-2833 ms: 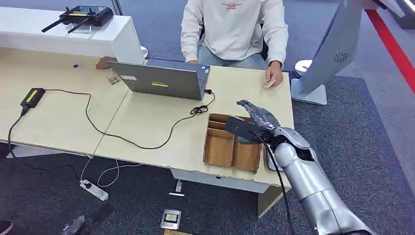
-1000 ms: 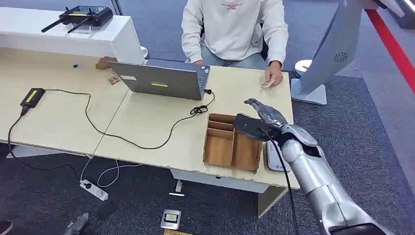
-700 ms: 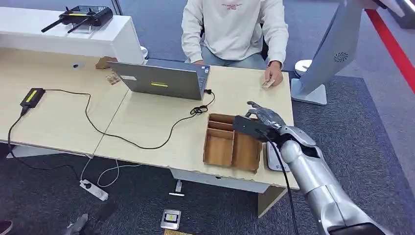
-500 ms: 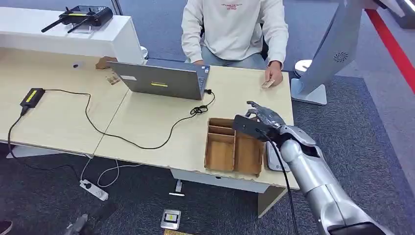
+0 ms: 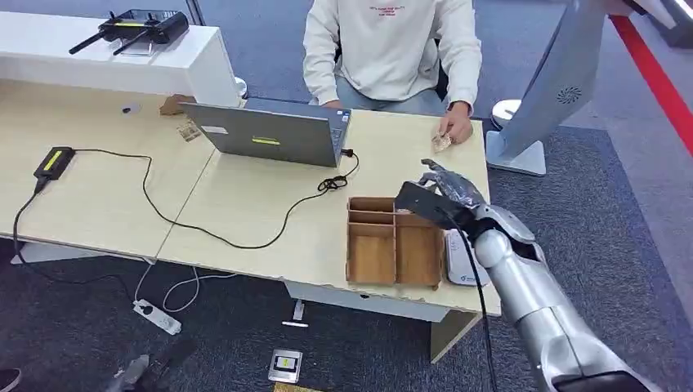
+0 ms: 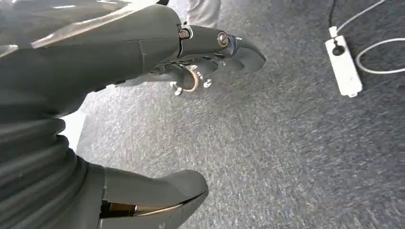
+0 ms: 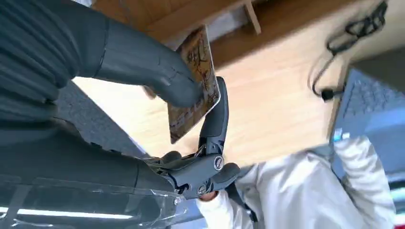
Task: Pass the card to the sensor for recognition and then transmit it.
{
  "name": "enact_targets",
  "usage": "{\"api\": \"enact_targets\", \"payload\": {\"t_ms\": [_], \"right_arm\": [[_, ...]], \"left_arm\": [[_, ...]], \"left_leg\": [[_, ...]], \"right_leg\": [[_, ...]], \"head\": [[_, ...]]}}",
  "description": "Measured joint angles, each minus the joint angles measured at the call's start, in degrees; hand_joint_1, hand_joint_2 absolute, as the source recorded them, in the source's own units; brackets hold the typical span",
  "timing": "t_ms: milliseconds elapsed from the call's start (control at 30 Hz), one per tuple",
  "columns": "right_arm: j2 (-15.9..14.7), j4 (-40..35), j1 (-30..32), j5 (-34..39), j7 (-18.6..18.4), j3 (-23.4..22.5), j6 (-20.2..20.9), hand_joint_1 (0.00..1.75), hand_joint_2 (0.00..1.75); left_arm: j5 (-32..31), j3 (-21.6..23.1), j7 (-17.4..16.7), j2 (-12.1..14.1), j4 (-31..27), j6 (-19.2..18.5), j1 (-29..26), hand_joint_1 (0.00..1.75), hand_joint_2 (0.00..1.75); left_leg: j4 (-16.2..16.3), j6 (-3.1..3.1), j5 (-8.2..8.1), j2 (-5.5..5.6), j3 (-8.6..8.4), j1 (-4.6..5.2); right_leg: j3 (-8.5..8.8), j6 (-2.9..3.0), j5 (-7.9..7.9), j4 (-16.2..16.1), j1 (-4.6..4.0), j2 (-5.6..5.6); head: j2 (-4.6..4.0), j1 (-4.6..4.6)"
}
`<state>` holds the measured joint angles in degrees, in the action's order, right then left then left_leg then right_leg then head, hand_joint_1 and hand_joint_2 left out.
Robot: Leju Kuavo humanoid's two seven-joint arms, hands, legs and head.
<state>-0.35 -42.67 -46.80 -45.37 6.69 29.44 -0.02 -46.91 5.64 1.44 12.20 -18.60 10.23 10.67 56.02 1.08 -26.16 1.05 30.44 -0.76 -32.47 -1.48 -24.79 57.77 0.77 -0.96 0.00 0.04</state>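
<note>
My right robot hand [image 5: 445, 194] pinches the card [image 7: 193, 86] between thumb and a dark finger, the other fingers curled below it. The robot hand hangs above the wooden surface [image 5: 245, 204], over the far right corner of the compartment tray [image 5: 394, 241]. A white sensor pad [image 5: 462, 260] lies just beside the tray, beneath my forearm. Beyond the fingers a person's hand [image 5: 454, 127] rests on the surface. My left robot hand [image 6: 143, 95] hangs spread over carpet, holding nothing.

Light wood desk [image 5: 245, 204]: laptop [image 5: 266, 135] at 12 o'clock, wooden tray [image 5: 395, 241] at 4, white sensor [image 5: 464, 260] right beside it, black cable [image 5: 204, 224] trailing toward 9.
</note>
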Motion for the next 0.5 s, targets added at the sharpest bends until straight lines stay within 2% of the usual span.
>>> {"api": "enact_targets", "payload": {"t_ms": [500], "right_arm": [[-6.4, -15.0, -6.8, 1.9, -0.7, -7.5, 2.4, 1.75, 1.75]], "left_arm": [[-0.6, 2.1, 1.5, 0.5, 0.0, -1.1, 1.2, 0.0, 1.75]], "left_leg": [[0.0, 0.0, 0.0, 0.01, -0.01, 0.01]], "right_leg": [[0.0, -0.01, 0.01, 0.0, 0.02, -0.02]], "head": [[0.0, 0.0]]}}
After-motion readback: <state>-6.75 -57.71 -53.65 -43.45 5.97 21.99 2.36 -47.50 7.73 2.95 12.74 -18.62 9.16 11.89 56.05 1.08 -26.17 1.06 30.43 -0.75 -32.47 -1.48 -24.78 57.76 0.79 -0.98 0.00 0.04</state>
